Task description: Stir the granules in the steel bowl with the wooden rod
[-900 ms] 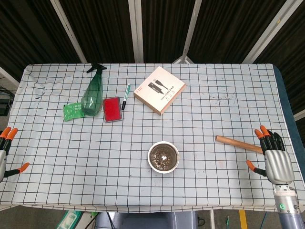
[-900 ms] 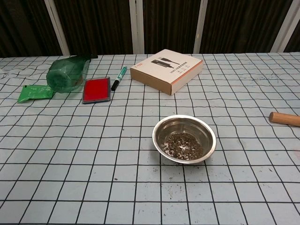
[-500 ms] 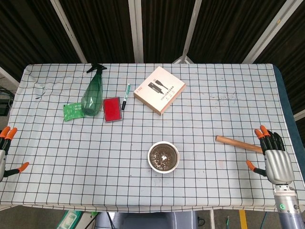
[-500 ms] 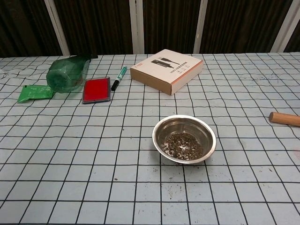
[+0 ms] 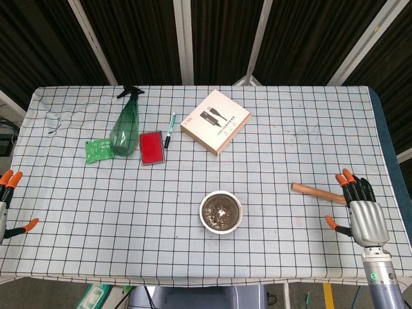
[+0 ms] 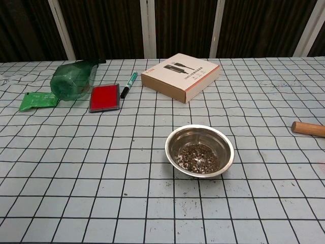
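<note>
A steel bowl (image 5: 221, 212) (image 6: 199, 150) with dark granules in it sits near the table's front middle. The wooden rod (image 5: 317, 193) (image 6: 307, 128) lies flat on the cloth to the right of the bowl. My right hand (image 5: 362, 213) is at the rod's right end, fingers spread, holding nothing; its palm and the base of its fingers hide the rod's end. My left hand (image 5: 6, 206) shows only at the far left edge of the head view, fingers apart and empty. The chest view shows neither hand.
At the back stand a green spray bottle (image 5: 126, 127), a green packet (image 5: 98, 150), a red pad (image 5: 152, 147), a marker pen (image 5: 169, 130) and a cardboard box (image 5: 215, 121). The checked cloth's front edge (image 5: 206, 280) runs well below the bowl.
My right hand has shifted a little to the left, closer over the rod's right end. The bowl, the rod and the left hand have not moved.
</note>
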